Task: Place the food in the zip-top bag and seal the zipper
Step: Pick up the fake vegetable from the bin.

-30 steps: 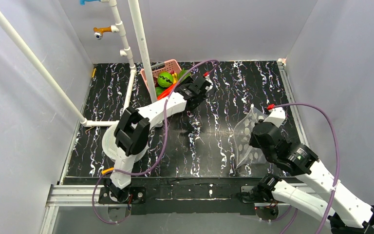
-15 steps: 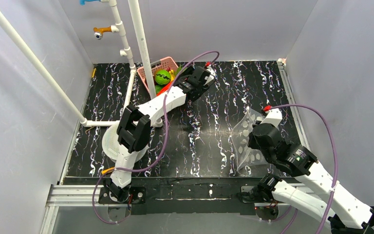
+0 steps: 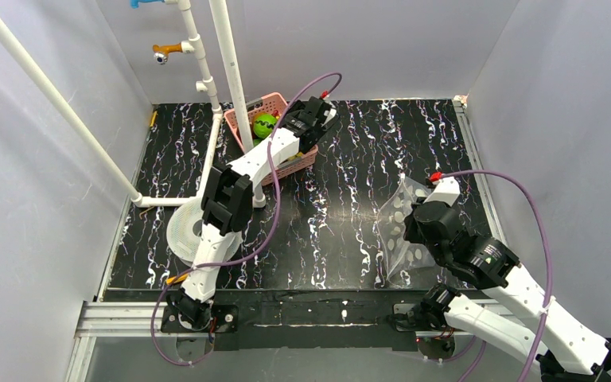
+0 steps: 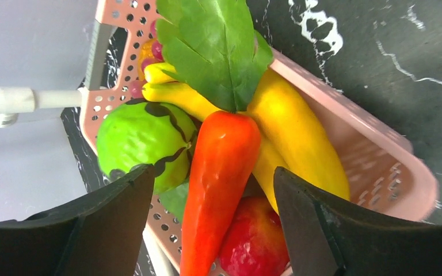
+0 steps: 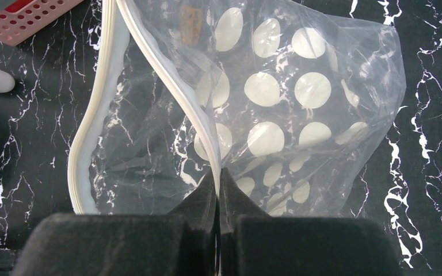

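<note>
The left gripper (image 4: 212,178) hung over the pink basket (image 4: 380,155) towards the back of the table (image 3: 350,215). Its fingers stood apart, with a gap on either side of the orange carrot (image 4: 224,144) between them, and gripped nothing. All the food lay in the basket: the carrot on a yellow banana (image 4: 299,144), a green round fruit (image 4: 135,138) beside it, a red piece (image 4: 253,241) beneath and a green leaf (image 4: 213,52) over the far end. The right gripper (image 5: 218,178) was clamped on the mouth edge of the clear bag (image 5: 311,115) (printed with white dots), on the table's right side, well apart from the basket. The zipper (image 5: 101,103) gaped, its two strips parted.
</note>
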You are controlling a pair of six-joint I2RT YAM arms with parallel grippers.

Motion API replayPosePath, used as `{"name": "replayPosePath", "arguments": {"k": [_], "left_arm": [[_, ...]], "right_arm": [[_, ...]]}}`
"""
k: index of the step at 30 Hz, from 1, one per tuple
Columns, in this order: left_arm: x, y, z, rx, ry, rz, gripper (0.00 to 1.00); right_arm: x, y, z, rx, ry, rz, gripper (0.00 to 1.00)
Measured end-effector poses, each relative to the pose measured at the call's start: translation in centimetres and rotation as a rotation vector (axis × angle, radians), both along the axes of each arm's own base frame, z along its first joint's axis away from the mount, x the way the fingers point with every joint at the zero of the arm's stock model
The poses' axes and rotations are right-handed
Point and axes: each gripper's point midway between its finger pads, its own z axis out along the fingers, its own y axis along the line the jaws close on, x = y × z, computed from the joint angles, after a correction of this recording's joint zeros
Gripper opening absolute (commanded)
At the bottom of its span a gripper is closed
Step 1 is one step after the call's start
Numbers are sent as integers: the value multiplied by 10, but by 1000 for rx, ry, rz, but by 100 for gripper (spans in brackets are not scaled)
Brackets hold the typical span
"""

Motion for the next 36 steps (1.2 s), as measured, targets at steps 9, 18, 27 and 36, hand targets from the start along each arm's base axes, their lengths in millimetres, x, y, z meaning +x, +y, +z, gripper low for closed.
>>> {"name": "replayPosePath", "arguments": {"k": [9,18,27,36], "left_arm": [[10,14,-45,34,95,13,57],[12,12,-44,47,90,1,19],[-5,-23,15,-30,20,-69,14],[-121,-85,217,-776,-51,-315,0]], "right_arm": [[2,3,-2,-21,7,18,1],[4,6,-1,-16,3,23,1],[5,26,-8,17,51,77,1],[8,54,-16,98,147,133,1]]}}
